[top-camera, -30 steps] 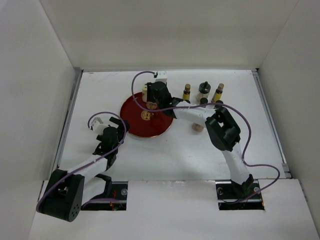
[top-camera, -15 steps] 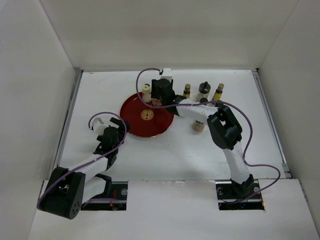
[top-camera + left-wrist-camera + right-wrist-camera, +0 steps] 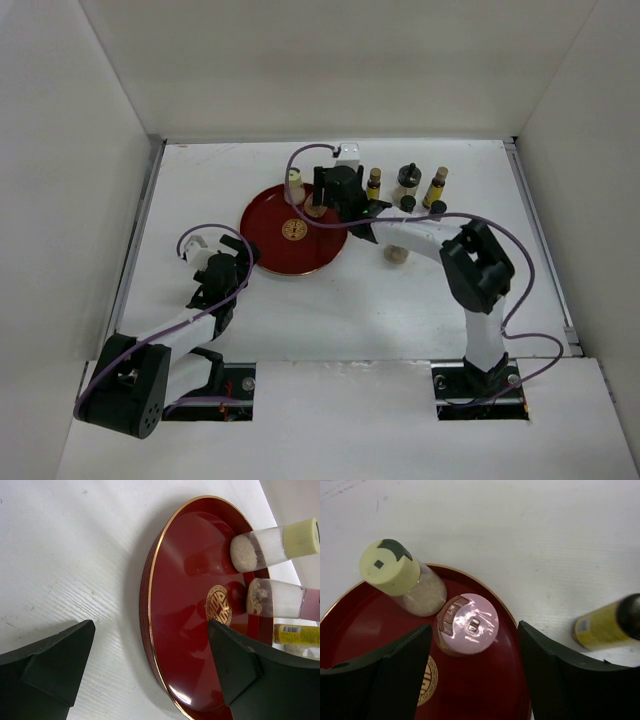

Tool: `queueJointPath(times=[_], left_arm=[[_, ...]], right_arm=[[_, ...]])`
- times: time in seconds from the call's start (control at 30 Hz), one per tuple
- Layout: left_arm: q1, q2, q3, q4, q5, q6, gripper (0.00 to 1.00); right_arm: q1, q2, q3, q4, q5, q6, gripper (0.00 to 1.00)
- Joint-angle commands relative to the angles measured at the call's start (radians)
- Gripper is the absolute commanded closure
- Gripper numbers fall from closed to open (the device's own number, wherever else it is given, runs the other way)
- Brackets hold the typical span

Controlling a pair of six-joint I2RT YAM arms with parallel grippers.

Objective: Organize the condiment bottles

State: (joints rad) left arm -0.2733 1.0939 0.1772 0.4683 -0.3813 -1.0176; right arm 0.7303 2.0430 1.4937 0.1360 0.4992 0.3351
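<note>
The pink-capped bottle stands on the round red tray next to the cream-capped bottle. My right gripper is open above it, one finger on each side and clear of the cap. In the top view the right gripper hovers over the tray's far right part. My left gripper is open and empty at the tray's left edge. In the left wrist view it straddles the tray rim. Two slim yellow bottles and a black-capped bottle stand right of the tray.
Two small black-capped bottles stand in front of that row. A tan jar stands under the right forearm. White walls enclose the table on three sides. A yellow bottle shows just beyond the right finger.
My right gripper has shifted rightward over the far part of the tray, and the arm's elbow has swung right. The pink-capped bottle now shows standing on the tray. The left arm has not moved.
</note>
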Motion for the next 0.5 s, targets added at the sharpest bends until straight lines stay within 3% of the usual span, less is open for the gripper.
queueJointPath(times=[0.0,0.27,0.33,0.47], left_arm=[[0.003,-0.009,0.007,0.050,-0.002,0.004,0.00],[0.004,-0.023,0.008,0.050,0.013,0.004,0.00],[-0.002,-0.032,0.008,0.050,-0.001,0.008,0.00],[0.001,-0.025,0.007,0.050,0.010,0.002,0.00]], right_arm=[[0.021,-0.203,-0.078,0.125,0.006,-0.001,0.24],[0.013,-0.492,-0.395,0.182,0.015,0.051,0.28],[0.001,-0.558,-0.459,0.172,0.027,0.044,0.36],[-0.025,-0.671,-0.567,0.130,0.059,0.028,0.65]])
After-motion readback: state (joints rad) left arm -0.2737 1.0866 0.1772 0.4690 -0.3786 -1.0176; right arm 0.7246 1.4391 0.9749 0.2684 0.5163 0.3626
